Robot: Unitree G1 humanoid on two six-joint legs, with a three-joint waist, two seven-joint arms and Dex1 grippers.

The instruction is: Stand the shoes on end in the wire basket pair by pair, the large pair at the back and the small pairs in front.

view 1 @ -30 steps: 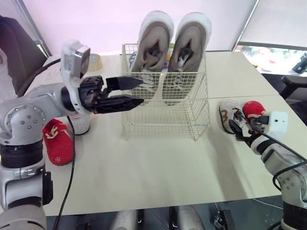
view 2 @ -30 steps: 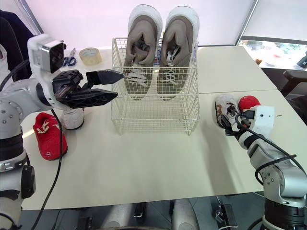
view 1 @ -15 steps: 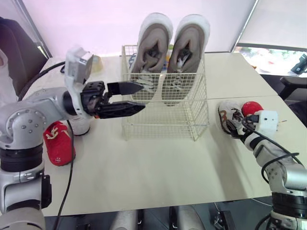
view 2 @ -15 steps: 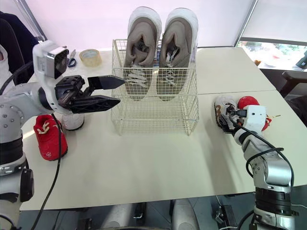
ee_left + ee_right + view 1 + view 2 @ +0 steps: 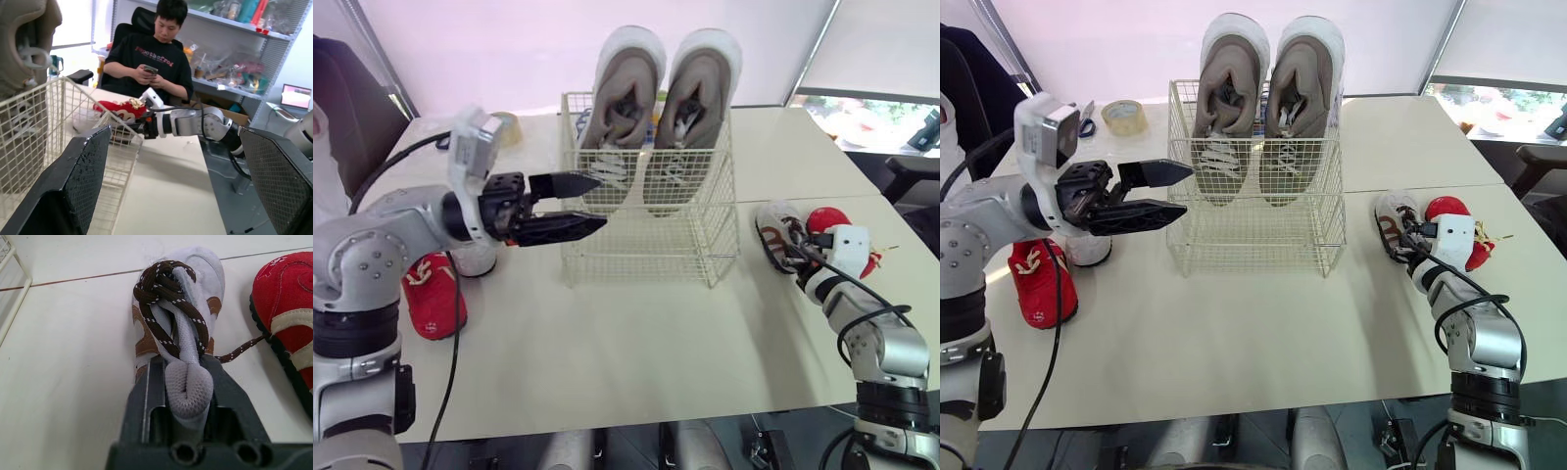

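Now the first small shoe looks to be in hand. Nearest, the right gripper [image 5: 181,364] is closed on the mesh tongue of the white shoe [image 5: 173,308]. That shoe lies flat on the table [image 5: 636,333], its toe pointing away from the fingers, with a red shoe [image 5: 288,308] just beside it. As I judge it, the next move is to lift this shoe, carry it over the rim of the basket [image 5: 646,240] and lower it on end into the empty front part, keeping the loose brown lace clear of the wire. A grip on a soft tongue may let the shoe swing, so a slow lift seems wise. Across the table, a second red shoe [image 5: 433,299] and a second white shoe [image 5: 475,257] lie by the left arm, well apart from their mates. The left gripper [image 5: 603,200] hovers open and empty just beside the basket's left front corner. Further back, the large pair [image 5: 625,88] already stands toes down against the basket's rear wall
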